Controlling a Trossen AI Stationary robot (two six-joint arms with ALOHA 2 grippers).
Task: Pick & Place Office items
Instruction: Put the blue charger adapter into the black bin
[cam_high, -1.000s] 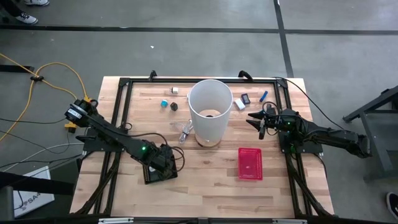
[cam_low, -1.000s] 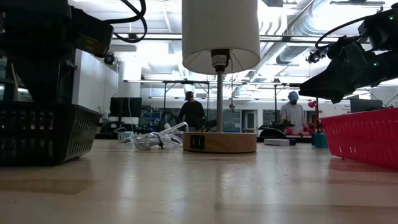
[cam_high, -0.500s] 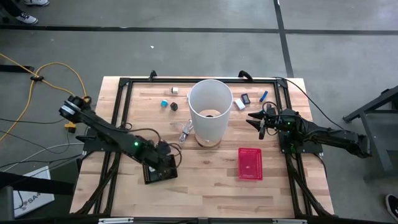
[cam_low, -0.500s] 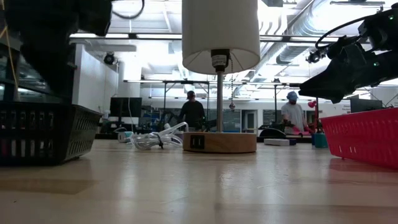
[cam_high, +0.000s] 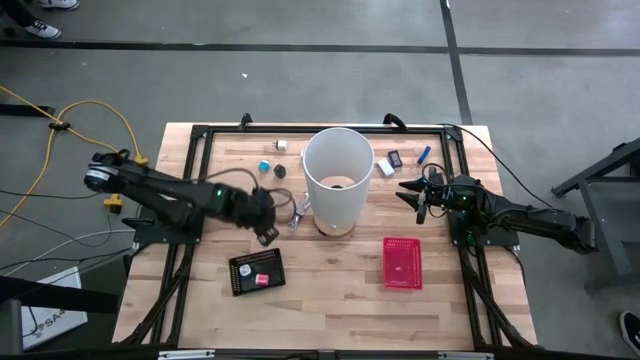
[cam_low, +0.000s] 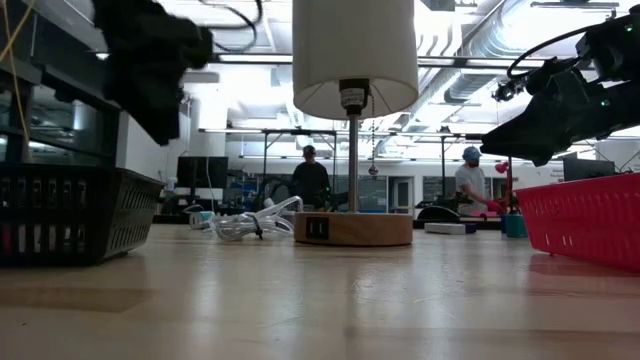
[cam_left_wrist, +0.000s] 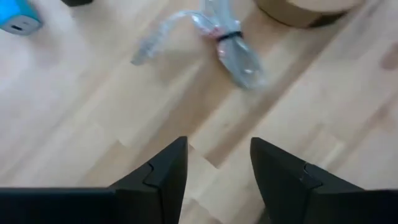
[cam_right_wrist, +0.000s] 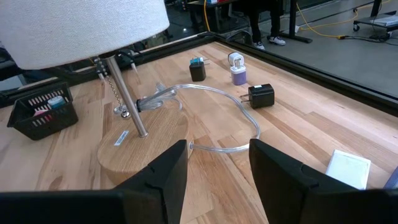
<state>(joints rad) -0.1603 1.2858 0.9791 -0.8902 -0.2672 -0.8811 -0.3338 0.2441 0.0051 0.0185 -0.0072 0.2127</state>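
Lamp: a table lamp with a white shade (cam_high: 336, 177) stands mid-table on a round wooden base (cam_right_wrist: 144, 144), with a pull chain hanging beside its metal pole.
Left gripper: the left gripper (cam_left_wrist: 217, 171) hangs above bare wood between the black basket and the lamp, fingers parted with nothing between them; a bundled clear cord (cam_left_wrist: 231, 48) lies just ahead of it.
Right gripper: the right gripper (cam_right_wrist: 217, 168) hovers off the table at the lamp's right side, fingers spread and empty, pointing toward the lamp base.
Black basket: the black basket (cam_high: 257, 271) sits front left of the lamp and holds small pieces, pink and teal among them (cam_right_wrist: 43, 107).
Red basket: the red mesh basket (cam_high: 402, 262) lies front right of the lamp, on the table.
Far left pieces: a teal-tipped piece (cam_right_wrist: 197, 68), a white plug (cam_right_wrist: 237, 70) and a black plug (cam_right_wrist: 260, 94) lie close together behind the lamp.
Far right pieces: a white block (cam_high: 385, 167), a black piece (cam_high: 395, 158) and a blue stick (cam_high: 424, 154) lie near one another, close to the right gripper.
Room: two people stand at benches far behind the table.
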